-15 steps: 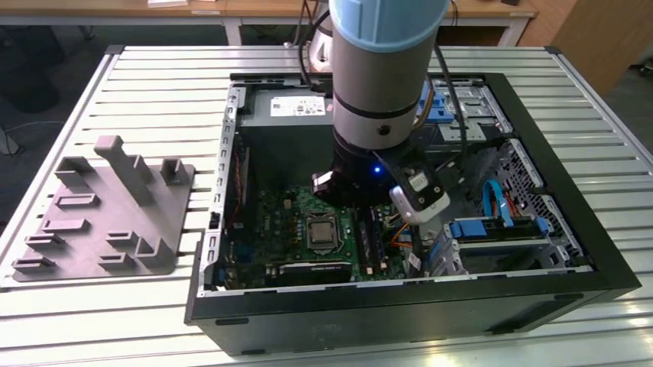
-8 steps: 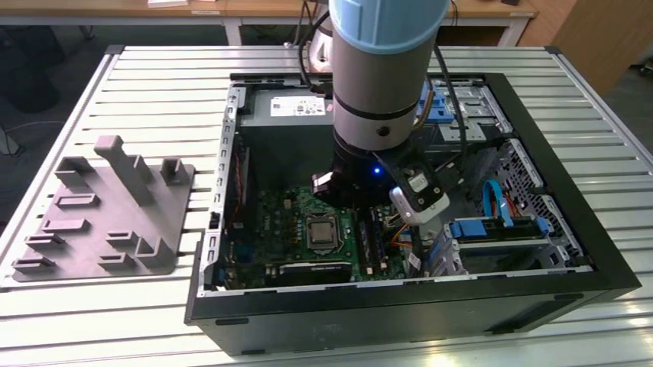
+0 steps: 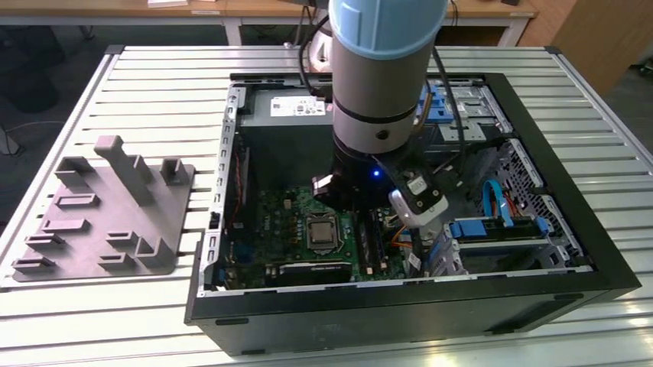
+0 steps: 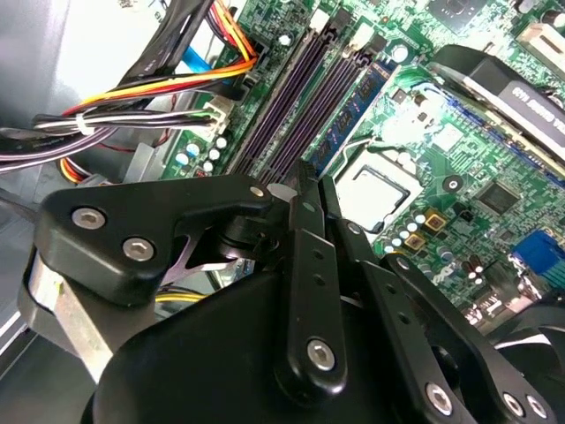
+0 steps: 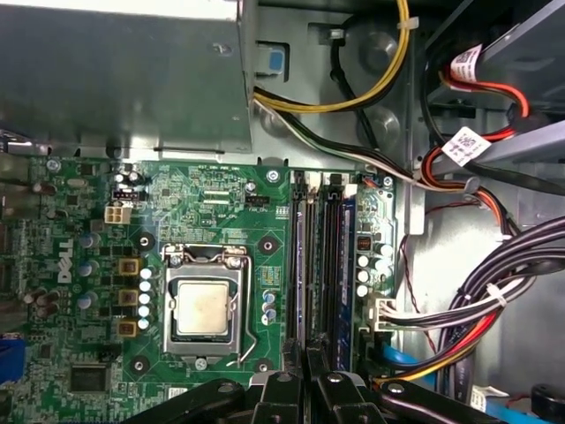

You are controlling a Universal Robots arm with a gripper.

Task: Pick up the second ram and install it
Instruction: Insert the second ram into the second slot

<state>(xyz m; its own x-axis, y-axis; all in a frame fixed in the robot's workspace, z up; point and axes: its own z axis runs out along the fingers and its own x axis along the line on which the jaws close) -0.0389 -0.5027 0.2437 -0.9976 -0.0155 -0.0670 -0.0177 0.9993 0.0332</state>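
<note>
One hand (image 4: 311, 181), pressed together, hovers above memory slots (image 3: 369, 241) three o'clock of the CPU socket (image 3: 321, 232); likely installing, needing square seating.

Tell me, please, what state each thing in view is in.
Computer case: lying flat, side open.
Processor: latched in its socket, no cooler on it.
Memory stick: seated in its slot.
Purple memory slots: vacant.
Pincer: poised low over the memory slots.

Gripper (image 5: 307, 358) body cut off by edge in first wrist view; arm (image 3: 378, 84) covers part of memory slots (image 5: 305, 256) in exterior view.
</note>
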